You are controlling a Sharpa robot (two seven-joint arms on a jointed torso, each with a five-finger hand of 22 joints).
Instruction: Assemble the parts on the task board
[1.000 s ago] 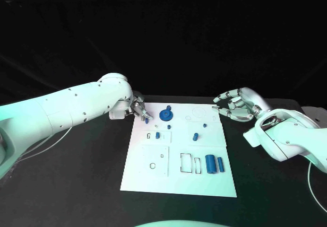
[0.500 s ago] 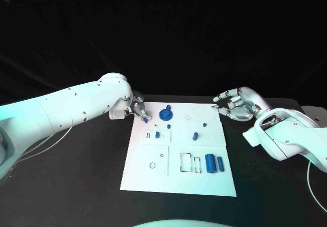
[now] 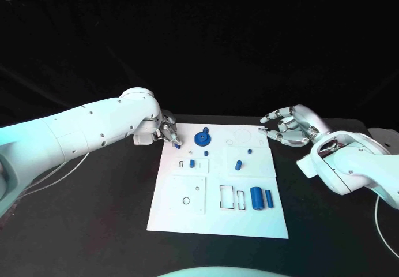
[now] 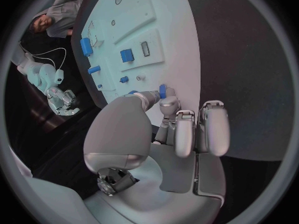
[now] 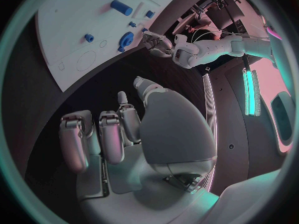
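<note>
Left hand (image 3: 167, 134) upper left of the task board (image 3: 218, 213), pinching a small blue part (image 4: 162, 90) | right hand (image 3: 289, 127) upper right, fingers curled, holding nothing.

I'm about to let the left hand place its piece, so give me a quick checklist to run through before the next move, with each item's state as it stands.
1. Left hand holds a small blue piece in its fingers: ok.
2. Piece is over the white board's far left corner: ok.
3. Which hole the piece belongs in: cannot tell.
4. Right hand is off the board's far right corner, holding nothing: ok.
5. Blue wheel beside the left hand is untouched: ok.
</note>
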